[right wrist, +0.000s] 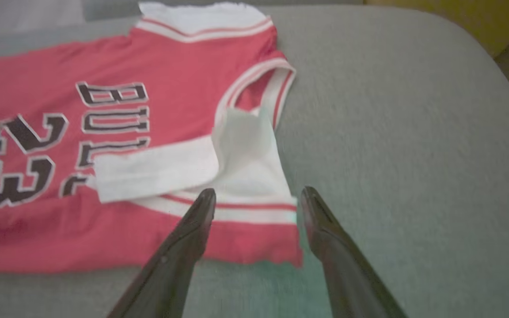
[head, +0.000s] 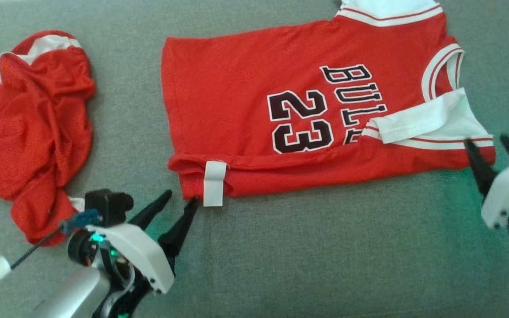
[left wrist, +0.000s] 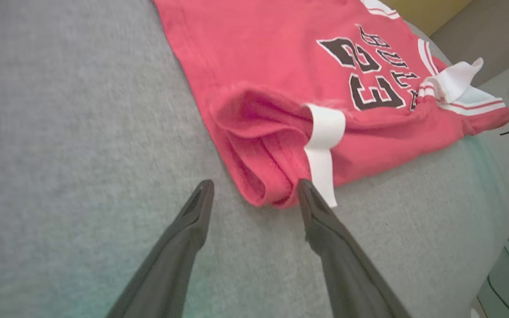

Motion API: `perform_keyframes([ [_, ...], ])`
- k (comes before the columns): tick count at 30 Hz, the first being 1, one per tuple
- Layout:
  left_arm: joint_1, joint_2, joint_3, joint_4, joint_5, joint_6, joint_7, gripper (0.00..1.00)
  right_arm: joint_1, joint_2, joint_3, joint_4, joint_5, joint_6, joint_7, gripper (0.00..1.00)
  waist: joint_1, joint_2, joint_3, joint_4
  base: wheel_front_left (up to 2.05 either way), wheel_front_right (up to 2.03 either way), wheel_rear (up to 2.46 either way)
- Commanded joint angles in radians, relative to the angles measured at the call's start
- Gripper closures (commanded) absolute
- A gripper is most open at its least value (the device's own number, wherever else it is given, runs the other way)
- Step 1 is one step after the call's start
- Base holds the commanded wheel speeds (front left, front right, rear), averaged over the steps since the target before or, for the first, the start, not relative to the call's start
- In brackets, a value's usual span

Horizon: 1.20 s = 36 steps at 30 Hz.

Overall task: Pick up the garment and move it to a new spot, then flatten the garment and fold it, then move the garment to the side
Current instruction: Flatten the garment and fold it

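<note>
At near corners of jersey [head: 245,88], left claw [head: 181,196] and right claw [head: 485,139], both parted

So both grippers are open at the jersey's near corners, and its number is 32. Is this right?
Not quite: the number reads 23, clear in the head view. The rest holds: the left gripper and right gripper are open at the near corners of the jersey.

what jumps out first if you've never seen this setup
A red jersey numbered 23 lies spread across the middle of the grey cushion. To its left sits a crumpled red garment. The left gripper and right gripper, both open, are poised at the jersey's two near corners.
</note>
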Motion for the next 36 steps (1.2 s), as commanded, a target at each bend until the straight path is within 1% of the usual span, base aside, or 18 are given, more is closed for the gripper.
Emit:
perform_keyframes([
  [1,-0.03,0.032,0.044,-0.034,-0.003,0.006,-0.007,0.0,-0.011,-0.03,0.016,-0.047,-0.011,-0.001,0.006,0.0,0.0002,-0.0001,0.009,0.0,0.0,0.0,0.0],
  [5,-0.037,0.023,0.043,-0.038,-0.003,0.014,-0.007,0.0,0.009,-0.054,0.006,-0.055,-0.038,-0.001,0.013,0.0,0.0002,-0.0001,0.03,-0.003,0.0,0.0,0.0],
  [13,-0.084,-0.001,0.029,-0.001,0.002,0.006,0.014,0.0,-0.013,-0.041,0.003,-0.024,-0.058,-0.001,0.03,0.0,0.0002,-0.0001,0.051,-0.006,0.0,0.0,0.0],
  [20,-0.097,-0.019,0.009,0.025,-0.009,-0.013,0.032,0.0,-0.037,-0.037,0.015,0.021,-0.06,-0.001,0.055,0.0,0.0002,-0.0001,0.07,-0.005,0.0,0.0,0.0],
  [24,-0.103,-0.03,-0.009,0.046,-0.028,-0.039,0.058,0.0,-0.056,-0.025,0.048,0.051,-0.036,-0.001,0.086,0.0,0.0002,-0.0001,0.084,-0.002,0.0,0.0,0.0],
  [25,-0.107,-0.032,-0.016,0.051,-0.029,-0.048,0.064,0.17,-0.061,-0.021,0.058,0.06,-0.024,-0.001,0.096,0.0,0.0002,-0.0001,0.086,-0.001,0.0,0.0,0.0],
  [26,-0.11,-0.037,-0.021,0.057,-0.032,-0.057,0.068,0.54,-0.067,-0.018,0.065,0.068,-0.014,-0.001,0.104,0.0,0.0002,-0.0001,0.088,0.0,0.0,0.0,0.0],
  [27,-0.115,-0.042,-0.025,0.062,-0.035,-0.067,0.07,1.0,-0.072,-0.017,0.07,0.075,-0.005,-0.001,0.109,0.49,0.0002,-0.0001,0.088,0.002,0.0,0.0,0.0],
  [28,-0.119,-0.049,-0.026,0.069,-0.039,-0.075,0.068,1.0,-0.078,-0.016,0.071,0.079,0.004,-0.001,0.11,0.95,0.0002,-0.0001,0.088,0.005,0.0,0.0,0.0],
  [29,-0.124,-0.054,-0.027,0.077,-0.042,-0.082,0.067,1.0,-0.083,-0.016,0.072,0.083,0.013,-0.001,0.11,1.0,0.0002,-0.0001,0.085,0.007,0.0,0.0,0.0],
  [31,-0.128,-0.056,-0.028,0.086,-0.045,-0.09,0.067,1.0,-0.086,-0.02,0.077,0.085,0.023,-0.001,0.111,1.0,0.0002,-0.0001,0.08,0.009,0.0,0.0,0.0],
  [34,-0.134,-0.059,-0.022,0.102,-0.07,-0.115,0.068,1.0,-0.088,-0.04,0.076,0.09,0.054,-0.001,0.122,1.0,0.0002,-0.0001,0.058,0.01,0.0,0.0,0.0],
  [36,-0.133,-0.044,-0.013,0.095,-0.09,-0.127,0.074,1.0,-0.082,-0.064,0.068,0.082,0.08,-0.001,0.138,1.0,0.0002,-0.0001,0.038,0.011,0.0,0.0,0.0],
])
